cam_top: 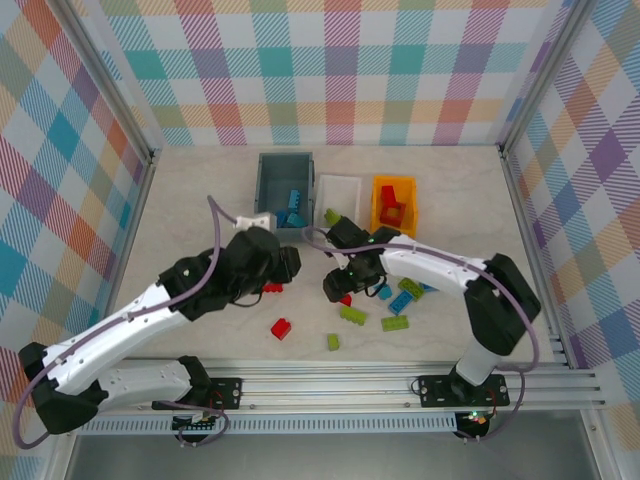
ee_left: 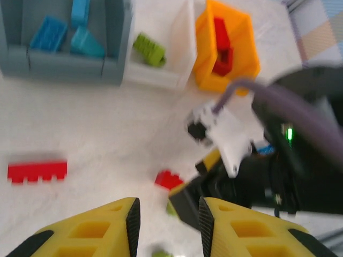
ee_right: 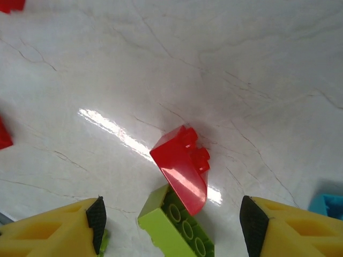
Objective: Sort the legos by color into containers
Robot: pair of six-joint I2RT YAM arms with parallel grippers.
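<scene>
Three containers stand in a row at the back: a grey-blue bin (cam_top: 285, 190) holding blue legos (ee_left: 48, 33), a white bin (cam_top: 338, 192) with a lime brick (ee_left: 149, 49), and an orange bin (cam_top: 394, 204) with red bricks (ee_left: 220, 44). My right gripper (ee_right: 172, 219) (cam_top: 335, 287) hangs open over a red sloped brick (ee_right: 182, 163) that leans on a lime green brick (ee_right: 177, 227). My left gripper (ee_left: 166, 217) (cam_top: 292, 264) is mostly shut with nothing between its pads, close beside the right one.
Loose legos lie on the table: a long red brick (ee_left: 37, 171), a red one (cam_top: 281, 327), lime ones (cam_top: 333, 342) (cam_top: 395, 323) (cam_top: 410, 288) and several blue ones (cam_top: 384, 292). The two wrists crowd the table's middle. Checked walls enclose the table.
</scene>
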